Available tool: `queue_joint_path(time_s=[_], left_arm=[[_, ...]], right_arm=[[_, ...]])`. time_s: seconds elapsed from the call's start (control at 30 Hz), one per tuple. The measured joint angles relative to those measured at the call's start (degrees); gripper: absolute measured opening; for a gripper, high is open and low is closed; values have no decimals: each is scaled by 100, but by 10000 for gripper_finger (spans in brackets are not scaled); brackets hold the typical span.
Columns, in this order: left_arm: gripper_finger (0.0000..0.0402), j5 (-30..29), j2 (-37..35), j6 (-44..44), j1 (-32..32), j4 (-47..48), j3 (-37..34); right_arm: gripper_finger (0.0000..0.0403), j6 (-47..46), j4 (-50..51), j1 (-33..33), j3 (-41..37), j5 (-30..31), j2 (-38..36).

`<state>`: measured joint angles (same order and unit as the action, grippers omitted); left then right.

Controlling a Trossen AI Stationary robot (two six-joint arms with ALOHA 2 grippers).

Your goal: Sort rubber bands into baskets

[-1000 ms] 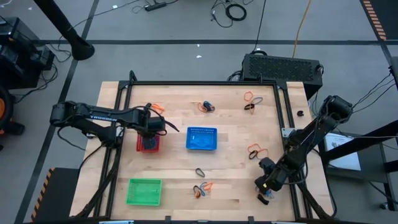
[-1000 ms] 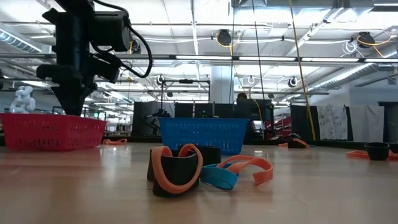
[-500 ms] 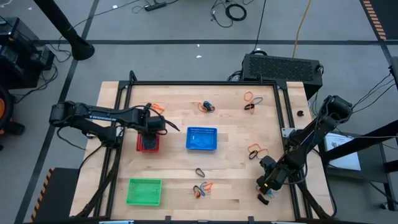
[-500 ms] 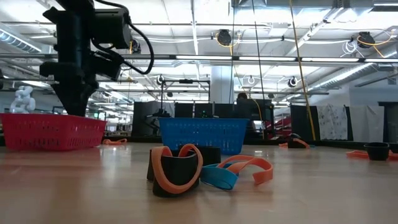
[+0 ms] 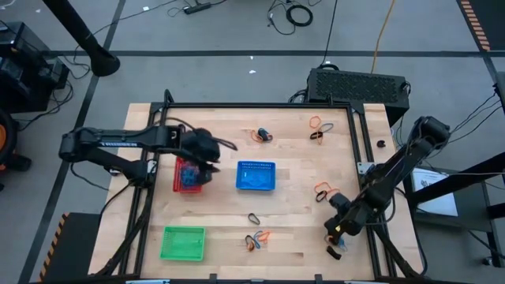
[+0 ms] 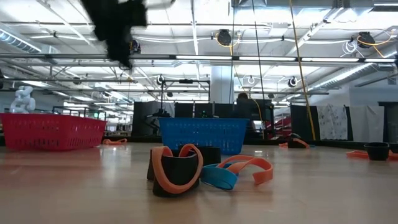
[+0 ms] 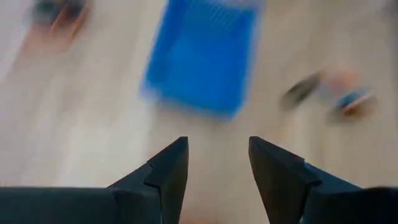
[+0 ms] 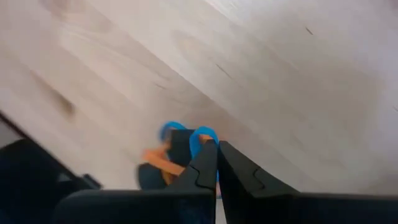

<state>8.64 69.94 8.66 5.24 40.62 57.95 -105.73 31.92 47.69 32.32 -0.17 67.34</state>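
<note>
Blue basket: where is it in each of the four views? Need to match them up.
High view: blue basket sits mid-table, right of the red basket.
Low view: centre, far side of the table, behind the band pile; red basket at left.
Left wrist view: blurred, beyond the open left gripper, at.
Right wrist view: not in it.
Shared landmark: the red basket, in the high and low views.

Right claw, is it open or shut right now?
Shut. In the right wrist view the right claw has its fingers pressed together, tips at a blue rubber band; whether it is gripped, cannot tell.
</note>
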Motion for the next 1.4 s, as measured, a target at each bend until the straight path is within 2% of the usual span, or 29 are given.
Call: queue_joint_path(time_s=[0.1,0.23,0.47,0.57,0.7,0.87,1.13,1.4], left_arm=[[176,789,-22,167,-18,-1298,-13],[176,1418,92,621,-51,-2886,-13],[176,1567,751,1175,-243,-4424,-21],[176,1589,1273,1502,-341,-5185,-21],[176,1978,2056,2067,-435,-6593,-21],[176,2114,2870,2995,-499,-8175,-21],[176,2076,3678,3895,-657,-9533,-28],[176,1138,3875,3863,-814,-9712,-28]], right_arm=[[0,41,-40,-1,0,258,-236],[0,65,-162,1,0,865,-537],[0,453,-798,-47,0,2790,-776],[0,810,-1265,-152,0,3324,-768],[0,1450,-2078,-378,0,3878,-768],[0,2605,-3293,-739,0,4122,-768],[0,3762,-4502,-1418,2,4111,-766],[0,3934,-4773,-1972,2,3902,-766]])
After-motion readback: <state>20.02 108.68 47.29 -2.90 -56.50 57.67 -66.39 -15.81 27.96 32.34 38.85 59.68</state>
